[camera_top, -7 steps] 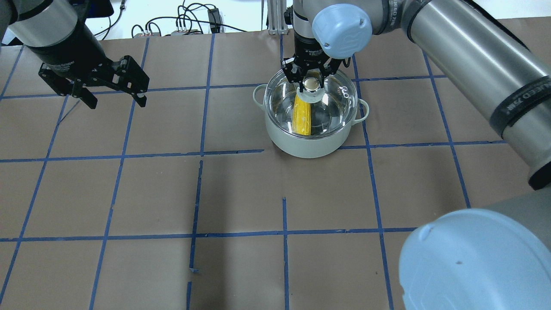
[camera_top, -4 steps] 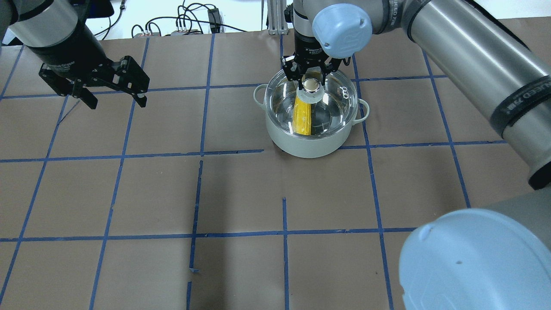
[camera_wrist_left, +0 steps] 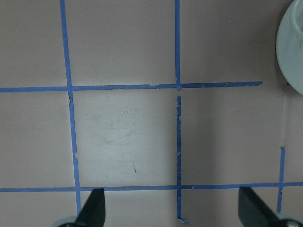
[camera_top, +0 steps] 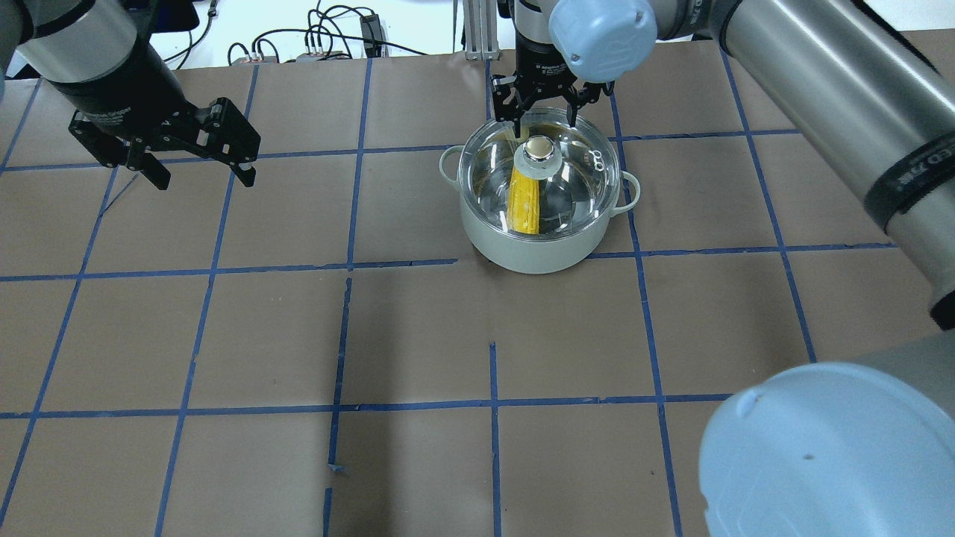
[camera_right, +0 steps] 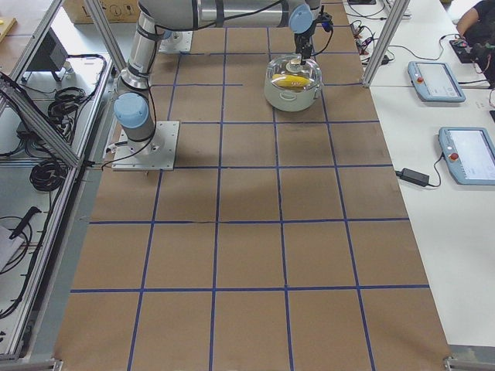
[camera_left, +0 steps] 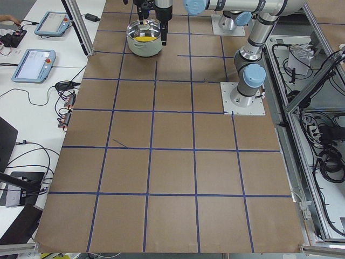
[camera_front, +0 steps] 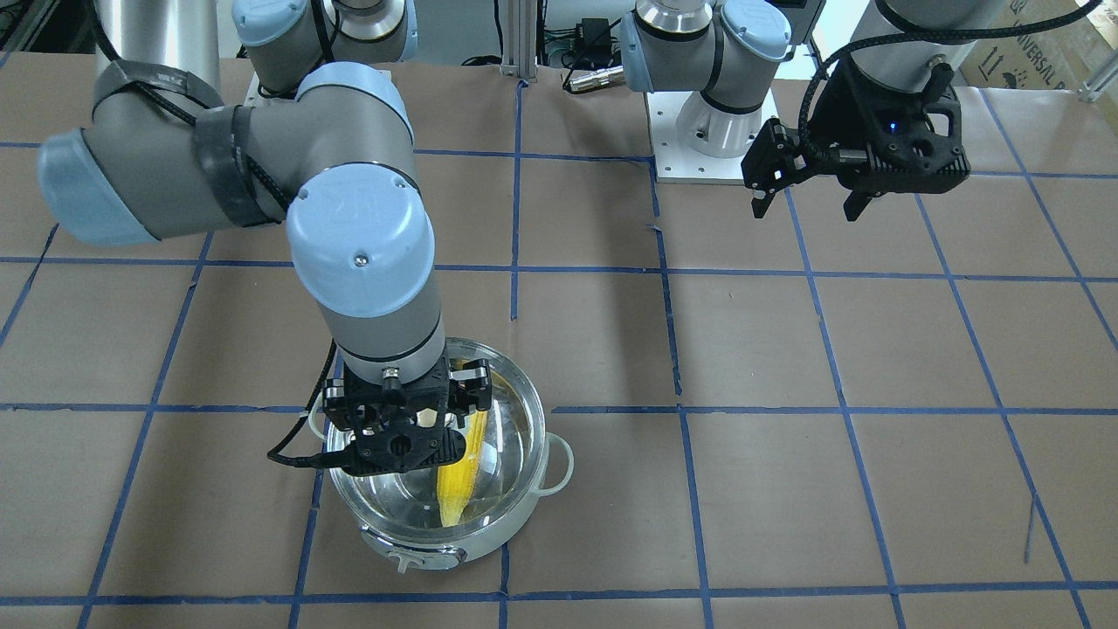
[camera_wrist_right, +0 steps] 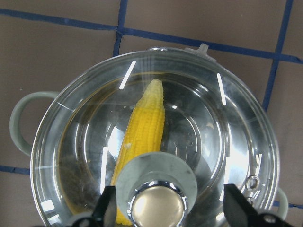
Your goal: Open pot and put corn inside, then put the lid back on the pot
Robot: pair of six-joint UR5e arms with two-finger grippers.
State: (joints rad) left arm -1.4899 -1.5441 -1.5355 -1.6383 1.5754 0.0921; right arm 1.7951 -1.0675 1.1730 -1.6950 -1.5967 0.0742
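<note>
The pot (camera_top: 522,250) stands on the far middle of the table with the clear lid (camera_top: 582,186) seated on it. The corn (camera_top: 524,201) lies inside under the glass and also shows in the right wrist view (camera_wrist_right: 142,137). My right gripper (camera_top: 541,119) is open and hangs just above the lid's knob (camera_top: 539,151), touching nothing. In the right wrist view its fingers (camera_wrist_right: 106,208) stand either side of the knob (camera_wrist_right: 158,205). My left gripper (camera_top: 203,179) is open and empty above the far left of the table, well away from the pot.
Brown paper with a blue tape grid covers the table (camera_top: 418,335). Cables and a metal post (camera_top: 477,30) lie beyond the far edge. The pot's rim (camera_wrist_left: 291,52) shows at the right edge of the left wrist view. Tablets (camera_left: 35,65) sit on a side bench.
My right gripper has let go of the lid's knob and risen off it, toward the far edge. The lid stays on the pot. The left arm has not moved.
</note>
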